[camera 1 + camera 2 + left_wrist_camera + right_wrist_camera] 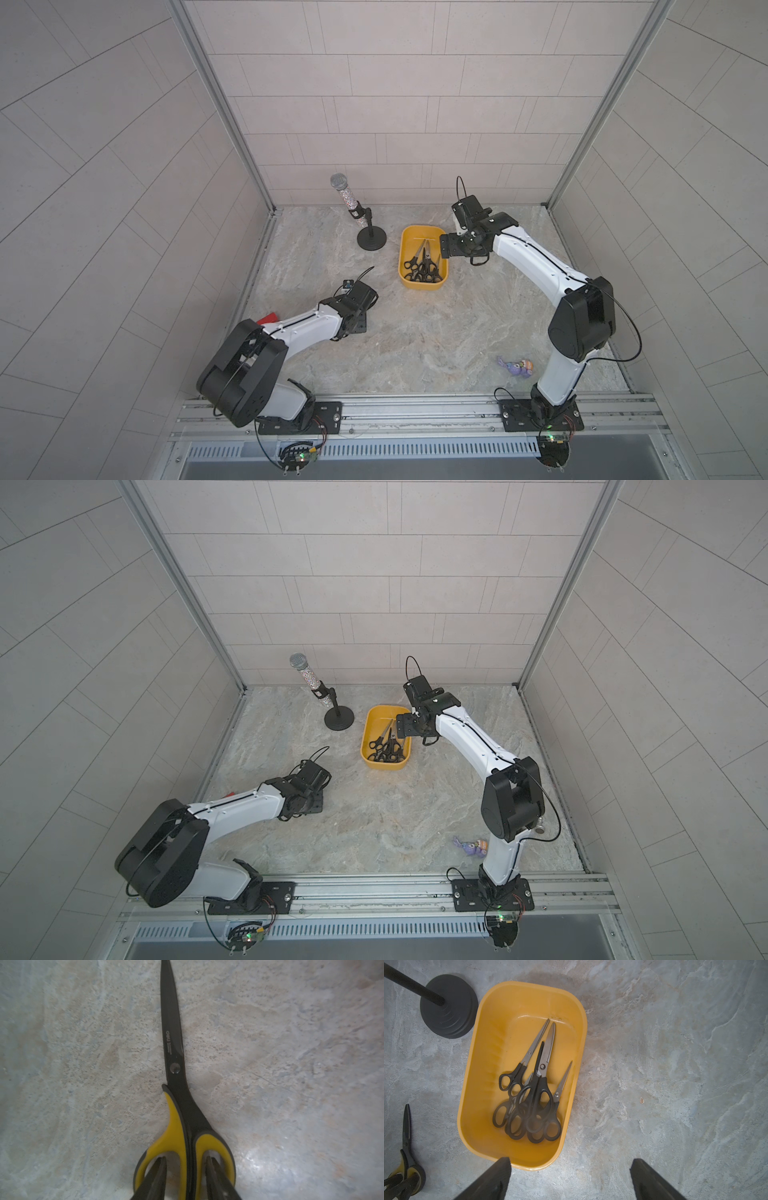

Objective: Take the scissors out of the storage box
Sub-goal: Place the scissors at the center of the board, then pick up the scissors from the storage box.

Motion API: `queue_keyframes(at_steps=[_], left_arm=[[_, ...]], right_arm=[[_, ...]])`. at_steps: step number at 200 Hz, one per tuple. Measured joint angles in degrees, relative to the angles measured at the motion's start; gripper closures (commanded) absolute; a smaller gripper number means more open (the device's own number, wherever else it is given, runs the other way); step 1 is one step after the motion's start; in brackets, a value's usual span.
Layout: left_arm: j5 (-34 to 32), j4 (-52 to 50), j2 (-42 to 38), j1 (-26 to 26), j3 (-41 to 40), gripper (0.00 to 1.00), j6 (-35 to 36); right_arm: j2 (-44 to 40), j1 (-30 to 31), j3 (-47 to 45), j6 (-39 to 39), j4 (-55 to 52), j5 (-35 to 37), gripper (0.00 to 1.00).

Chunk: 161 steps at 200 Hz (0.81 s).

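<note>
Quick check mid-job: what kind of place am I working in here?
Likely a lab robot cell: panel walls on aluminium posts, arms bolted to a front rail, a glittery microphone on the stone-patterned tabletop.

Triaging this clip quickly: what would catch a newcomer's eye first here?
The mustard storage box sits toward the back of the table, holding a tangle of black-handled scissors. One yellow-handled pair lies out on the table, jaws of the left gripper standing in its handle loops.
</note>
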Motion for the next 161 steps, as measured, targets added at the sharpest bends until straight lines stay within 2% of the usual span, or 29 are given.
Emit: queue_keyframes(at_steps=[39, 82, 102, 161], left_arm=[[0.07, -4.68, -3.34, 0.00, 6.05, 0.61, 0.07], [1.55, -8.70, -2.71, -0.02, 20.50, 0.61, 0.96], [2.82, -9.14, 2.19, -0.28, 28.68, 0.61, 1.31], [7.98, -7.34, 25.62, -3.89, 51.30, 0.63, 0.90]], right_arm=[[0.00, 0.00, 0.00, 0.00, -0.02, 0.11, 0.05], [0.00, -0.39, 0.00, 0.00, -0.15, 1.49, 0.04], [-0.04, -1.33, -0.07, 0.22, -0.17, 1.81, 0.05], [-4.04, -6.78, -4.94, 2.67, -0.24, 3.30, 0.04]])
